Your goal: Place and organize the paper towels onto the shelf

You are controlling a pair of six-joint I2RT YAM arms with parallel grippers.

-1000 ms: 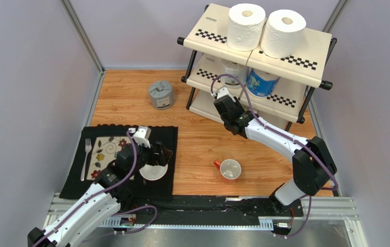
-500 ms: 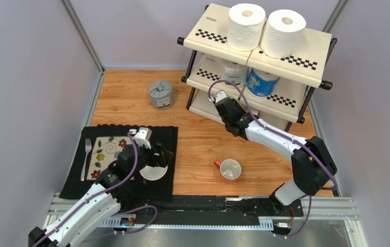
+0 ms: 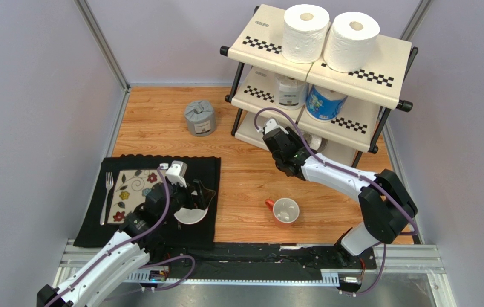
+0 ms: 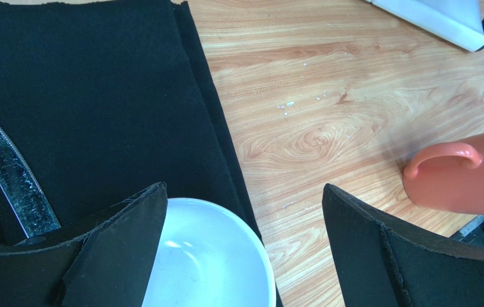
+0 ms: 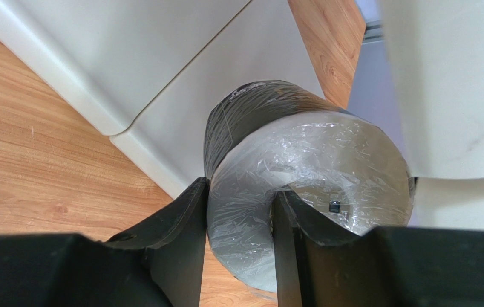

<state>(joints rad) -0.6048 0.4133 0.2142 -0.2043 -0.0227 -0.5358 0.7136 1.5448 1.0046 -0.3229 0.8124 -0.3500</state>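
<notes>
- The shelf (image 3: pixel 264 29) stands at the far right of the tabletop (image 3: pixel 251 185), with 3 cream tiers on a black frame.
- On the top tier a white roll (image 3: pixel 305 32) and a second white roll (image 3: pixel 351 41) stand upright, side by side and touching.
- On the middle tier a clear-wrapped roll (image 3: pixel 289 91) stands upright just left of a blue roll (image 3: pixel 324 102).
- The grey roll (image 3: pixel 200 118) stands upright on the bare tabletop, left of the shelf and apart from it.
- The right end effector (image 3: pixel 273 137) reaches in at the front of the lowest tier.
- In the wrist view it (image 5: pixel 238 211) pinches the black roll (image 5: pixel 302 185) through its wall, with 1 finger outside the wrap and the other inside the hollow core.
- The black roll lies on its side with its open end toward the camera. Its far end is over the cream bottom panel (image 5: pixel 161 38) near the panel's front edge. I cannot tell whether it rests on the panel.
- The left end effector (image 3: pixel 190 192) hangs low at the near left, its fingers spread wide and holding nothing.
- In the wrist view it (image 4: pixel 243 192) sits over the right edge of the black mat (image 4: pixel 97 96) and the white bowl (image 4: pixel 206 256).
- The orange mug (image 3: pixel 285 210) stands upright on the tabletop to the right of the bowl, between the 2 arms.
- A fork (image 3: pixel 107 195) lies along the left side of the mat.
</notes>
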